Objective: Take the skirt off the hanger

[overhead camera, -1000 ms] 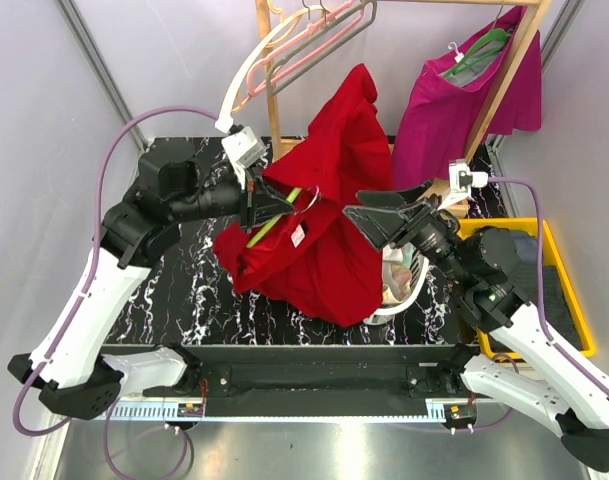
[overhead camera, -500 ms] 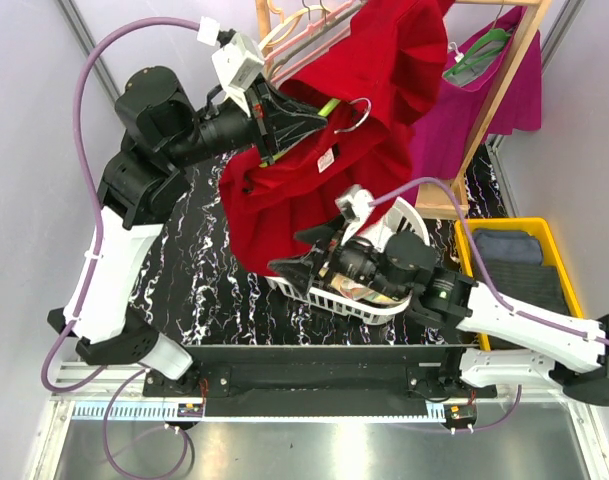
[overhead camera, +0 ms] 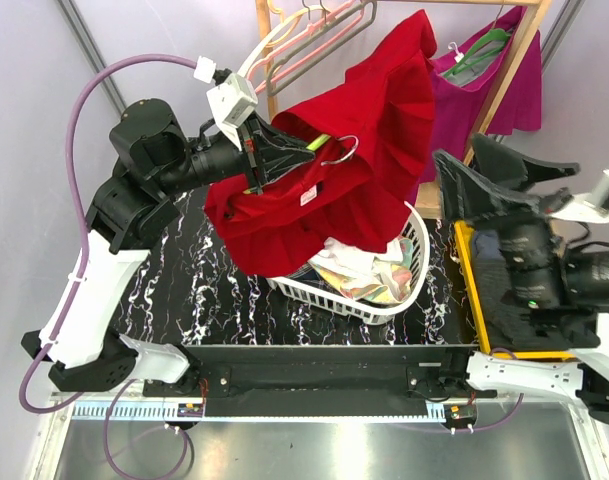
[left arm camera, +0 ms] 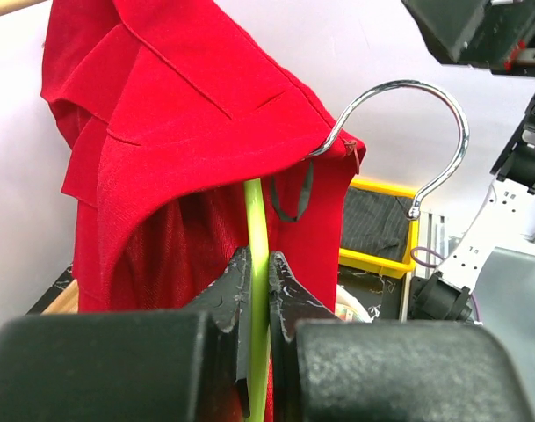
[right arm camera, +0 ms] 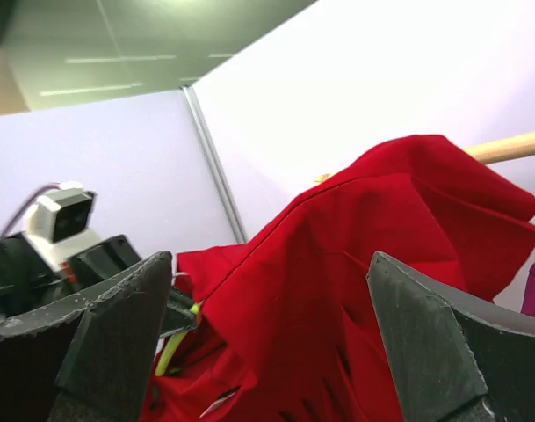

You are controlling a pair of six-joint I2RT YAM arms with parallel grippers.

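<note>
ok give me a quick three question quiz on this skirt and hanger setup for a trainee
1. True or false: the right tool stands open, holding nothing.
2. The left tool is shut on: A the green hanger, B the wooden rail, C the yellow bin.
3. Fill in: the red skirt hangs above a white ____.
Key: 1 true; 2 A; 3 basket.

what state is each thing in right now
red skirt, draped on the green hanger, not yet off
green hanger, clamped in the left gripper, hook free
left gripper, shut on the green hanger
right gripper, open, holding nothing
laundry basket, upright, holding clothes
magenta skirt, hanging on the rack
</note>
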